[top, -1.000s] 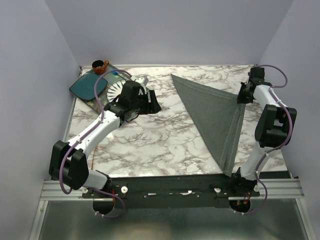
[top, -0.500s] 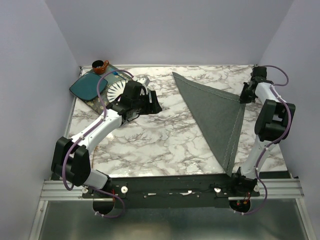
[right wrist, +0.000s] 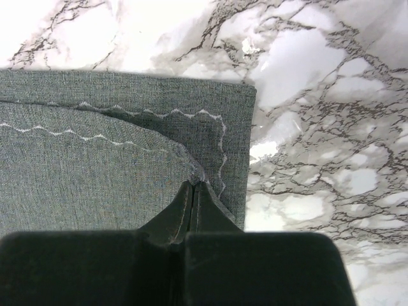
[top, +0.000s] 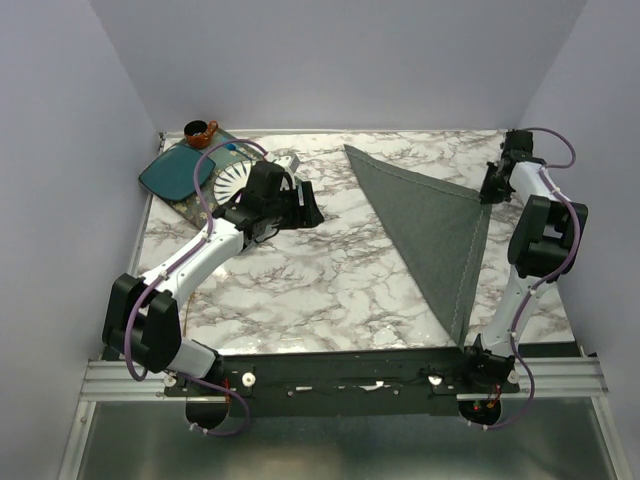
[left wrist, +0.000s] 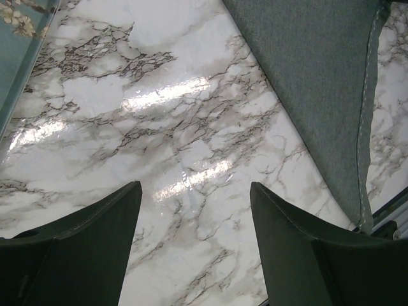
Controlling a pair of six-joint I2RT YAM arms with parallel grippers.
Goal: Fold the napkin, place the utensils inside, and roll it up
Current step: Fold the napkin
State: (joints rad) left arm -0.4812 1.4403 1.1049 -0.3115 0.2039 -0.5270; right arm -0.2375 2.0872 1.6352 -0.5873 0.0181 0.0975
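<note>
The dark grey napkin [top: 430, 230] lies folded into a triangle on the right half of the tabletop [top: 300, 285]. It is soft, limp cloth (likely to slide on glossy marble), best taken by a hemmed corner. The right gripper [right wrist: 194, 185] is clamped on its top layer's corner near the right edge. The left gripper [left wrist: 194, 189] hangs with its jaws apart by the white ribbed plate [top: 226, 180] and the teal square plate [top: 170, 172] at the far-left corner. No utensils show on either.
</note>
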